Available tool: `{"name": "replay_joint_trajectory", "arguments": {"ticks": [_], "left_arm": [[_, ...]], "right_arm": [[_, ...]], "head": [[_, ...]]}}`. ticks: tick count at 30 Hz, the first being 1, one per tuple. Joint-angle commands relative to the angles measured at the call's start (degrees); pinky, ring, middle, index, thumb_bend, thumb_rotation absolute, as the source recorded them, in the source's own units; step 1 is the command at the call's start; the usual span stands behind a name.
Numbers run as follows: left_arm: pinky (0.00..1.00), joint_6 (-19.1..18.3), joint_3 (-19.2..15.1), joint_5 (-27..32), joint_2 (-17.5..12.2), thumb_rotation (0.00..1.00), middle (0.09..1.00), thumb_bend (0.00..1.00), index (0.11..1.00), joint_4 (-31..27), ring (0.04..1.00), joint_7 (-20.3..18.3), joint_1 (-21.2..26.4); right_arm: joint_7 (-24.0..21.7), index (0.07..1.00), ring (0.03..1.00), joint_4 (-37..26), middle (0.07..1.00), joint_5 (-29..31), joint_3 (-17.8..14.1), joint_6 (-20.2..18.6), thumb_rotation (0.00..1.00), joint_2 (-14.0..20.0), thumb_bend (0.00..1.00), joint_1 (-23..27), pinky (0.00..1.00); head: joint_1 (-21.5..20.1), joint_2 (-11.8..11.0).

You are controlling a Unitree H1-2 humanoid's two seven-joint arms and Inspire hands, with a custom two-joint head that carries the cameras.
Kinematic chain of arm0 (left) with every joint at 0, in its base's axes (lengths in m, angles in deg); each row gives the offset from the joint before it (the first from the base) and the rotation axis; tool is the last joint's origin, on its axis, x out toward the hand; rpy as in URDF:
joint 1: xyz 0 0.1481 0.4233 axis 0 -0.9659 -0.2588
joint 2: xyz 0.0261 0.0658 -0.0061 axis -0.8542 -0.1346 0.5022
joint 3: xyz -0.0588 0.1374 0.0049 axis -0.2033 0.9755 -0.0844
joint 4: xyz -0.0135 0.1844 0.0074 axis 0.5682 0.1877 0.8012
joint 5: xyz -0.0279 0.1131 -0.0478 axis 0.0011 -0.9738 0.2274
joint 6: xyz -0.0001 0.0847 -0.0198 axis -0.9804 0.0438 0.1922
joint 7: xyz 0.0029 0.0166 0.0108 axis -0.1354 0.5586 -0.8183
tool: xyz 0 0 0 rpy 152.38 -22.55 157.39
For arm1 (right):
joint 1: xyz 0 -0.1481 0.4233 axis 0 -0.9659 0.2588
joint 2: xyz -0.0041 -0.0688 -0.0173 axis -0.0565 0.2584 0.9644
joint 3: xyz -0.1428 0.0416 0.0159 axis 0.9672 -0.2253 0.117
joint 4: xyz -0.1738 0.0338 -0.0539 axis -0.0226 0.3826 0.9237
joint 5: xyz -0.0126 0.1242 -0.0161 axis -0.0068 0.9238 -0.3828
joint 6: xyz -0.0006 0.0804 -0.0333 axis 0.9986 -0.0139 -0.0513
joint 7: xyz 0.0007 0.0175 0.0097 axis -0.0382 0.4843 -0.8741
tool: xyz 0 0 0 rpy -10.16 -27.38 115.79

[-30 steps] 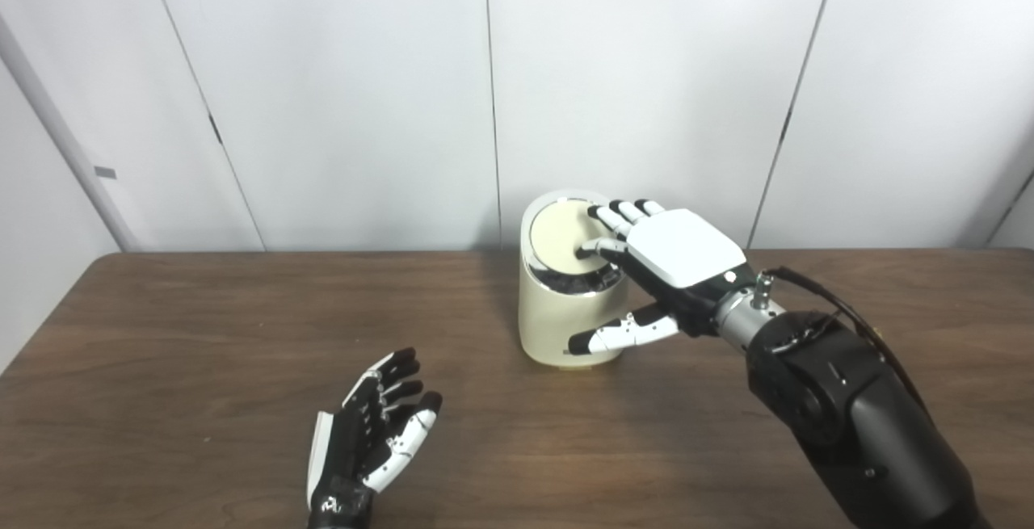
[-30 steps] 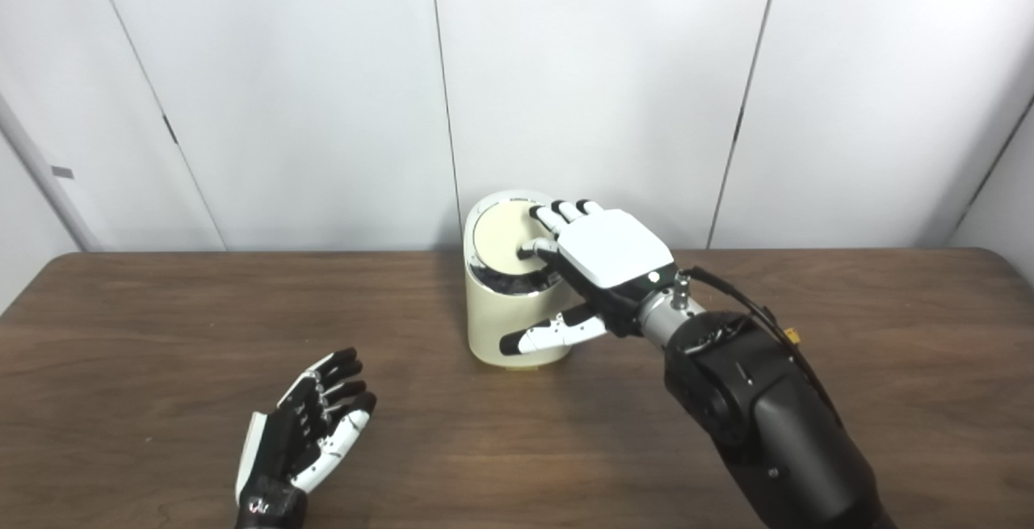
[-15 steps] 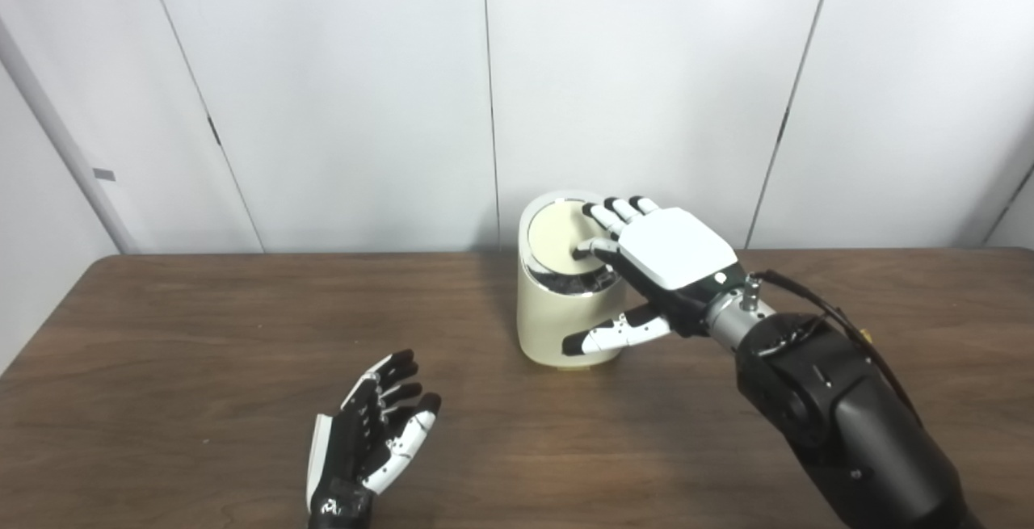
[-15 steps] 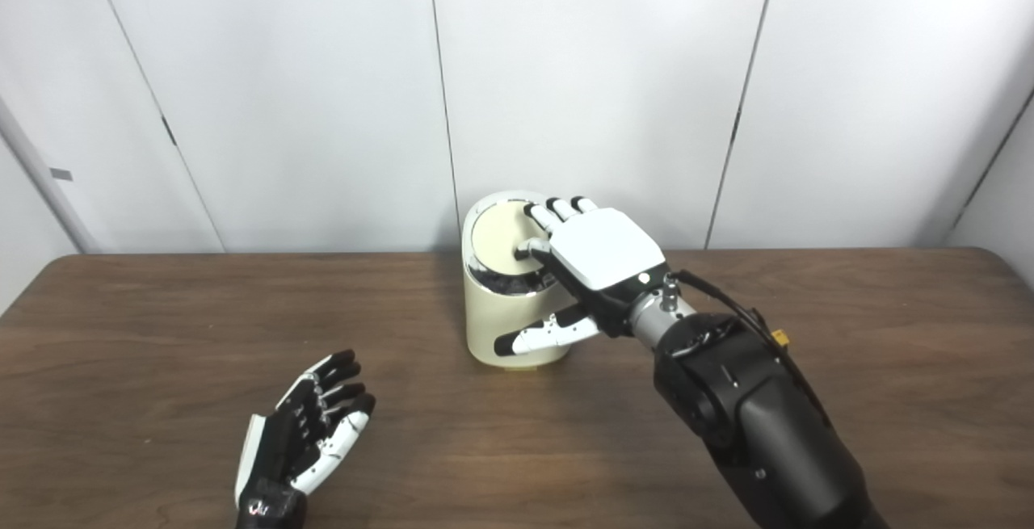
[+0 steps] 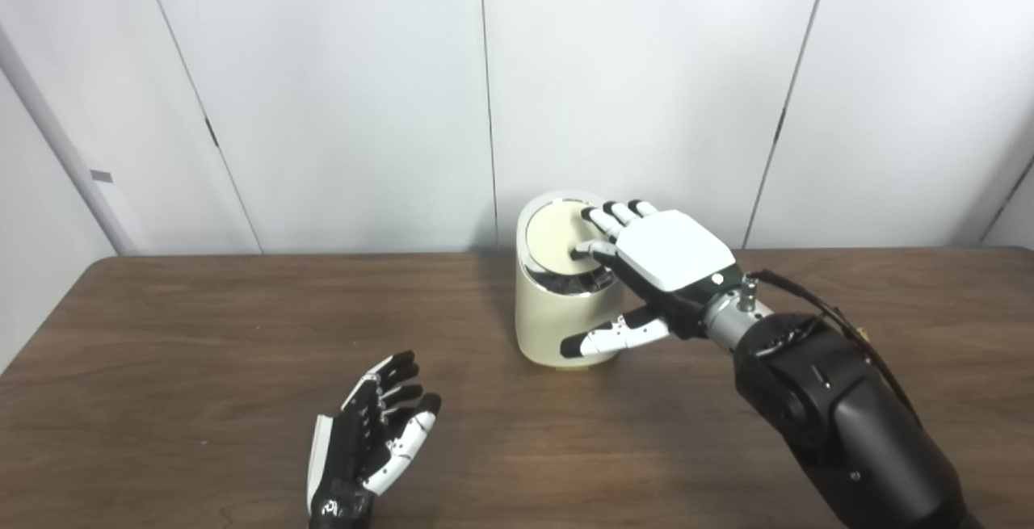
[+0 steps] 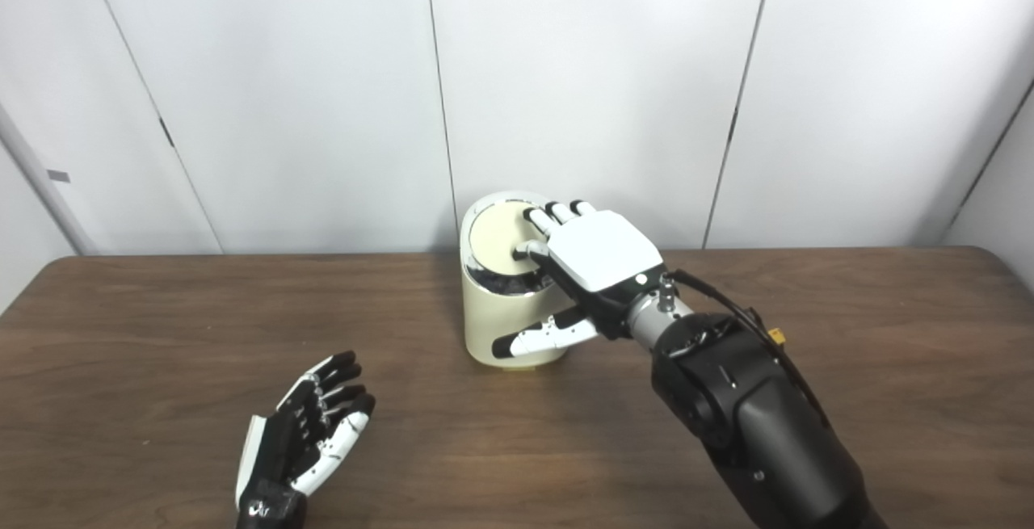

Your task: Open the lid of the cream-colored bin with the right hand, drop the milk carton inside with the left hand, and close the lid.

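1. While the right hand (image 5: 658, 258) has barely moved in a second, fingers spread on the lid (image 5: 557, 237), thumb beside the bin (image 5: 557, 319), the lid stays down: closing looks finished. No milk carton shows.
2. From the right eye, the bin stands upright at the tabletop's (image 6: 161, 335) back edge, lid down; the left hand (image 6: 303, 432) lies wide, empty.

table (image 5: 202, 327): matt wood grain | bin (image 5: 549, 327): smooth cream, perhaps plastic | bin rim (image 5: 523, 258): shiny metal
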Motion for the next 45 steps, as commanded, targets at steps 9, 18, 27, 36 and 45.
{"name": "replay_joint_trajectory", "arguments": {"ticks": [9, 18, 27, 36, 45], "left_arm": [[0.68, 0.35, 0.74, -1.64, -0.07, 0.38, 0.8, 0.56, 0.83, 0.18, 0.755, 0.41, 0.03], [0.68, 0.94, 0.32, -0.36, -0.16, 0.38, 0.806, 0.56, 0.834, 0.99, 0.756, 0.0, 0.32], [0.66, 0.99, 0.09, 0.78, -0.76, 0.37, 0.807, 0.55, 0.838, 1.09, 0.751, -0.46, 0.48], [0.65, 0.85, -0.46, 1.85, -1.47, 0.39, 0.811, 0.53, 0.843, 1.14, 0.755, -0.86, 0.74], [0.67, -0.53, -0.47, 2.08, -2.52, 0.47, 0.804, 0.5, 0.842, 0.62, 0.754, -1.32, 0.79]], "right_arm": [[-4.21, 0.908, 1.0, -8.17, 1.0, 0.78, -6.78, -1.47, 0.97, 1.82, 0.67, -0.71, 1.0], [-3.72, 0.955, 1.0, -9.72, 1.0, 0.53, -11.25, -0.87, 1.0, 1.64, 0.67, -2.89, 1.0], [-2.38, 0.967, 1.0, -10.45, 1.0, 8.49, -17.84, -3.81, 0.96, 0.62, 0.65, -10.6, 1.0], [7.53, 0.948, 0.983, -7.41, 0.966, 20.64, -24.61, -3.45, 0.91, 0.07, 0.61, -20.94, 0.91], [9.92, 0.982, 0.951, -8.82, 0.98, 35.46, -27.93, -8.87, 1.0, -4.56, 0.62, -27.03, 0.87]], "head": [[-0.12, -0.18], [-0.17, -0.43], [-0.08, -0.51], [-0.7, -0.48], [-1.02, -0.23]]}}
